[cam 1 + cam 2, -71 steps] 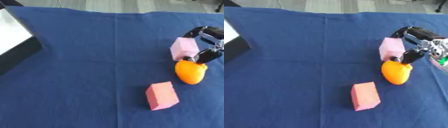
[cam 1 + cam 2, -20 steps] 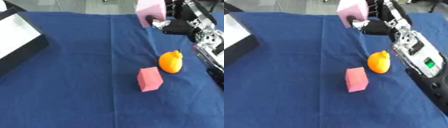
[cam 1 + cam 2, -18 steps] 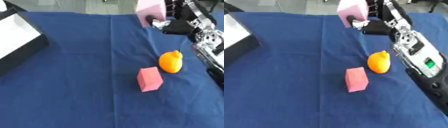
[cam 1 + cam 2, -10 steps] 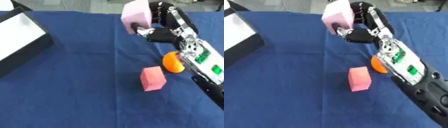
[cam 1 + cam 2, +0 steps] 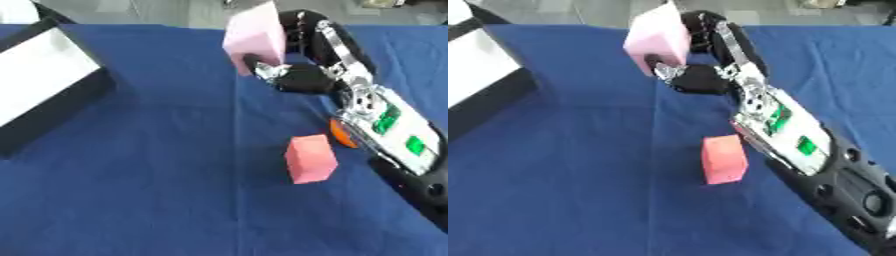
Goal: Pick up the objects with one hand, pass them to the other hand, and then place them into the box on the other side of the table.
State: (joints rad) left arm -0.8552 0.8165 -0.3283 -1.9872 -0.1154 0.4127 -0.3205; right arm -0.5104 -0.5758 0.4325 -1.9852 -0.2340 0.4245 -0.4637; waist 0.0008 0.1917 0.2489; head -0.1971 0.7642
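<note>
Right hand (image 5: 302,80) grips pale block (image 5: 255,35) aloft | left hand unseen | I keep it level, exposing a face for handover.

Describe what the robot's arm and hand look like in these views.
Only the right arm shows. Its forearm has a silver-white casing with green markings along it, turning to black housing with round fittings near the lower right corner. The right hand is black with silver metal parts at the finger bases. No left arm or hand is in view.
</note>
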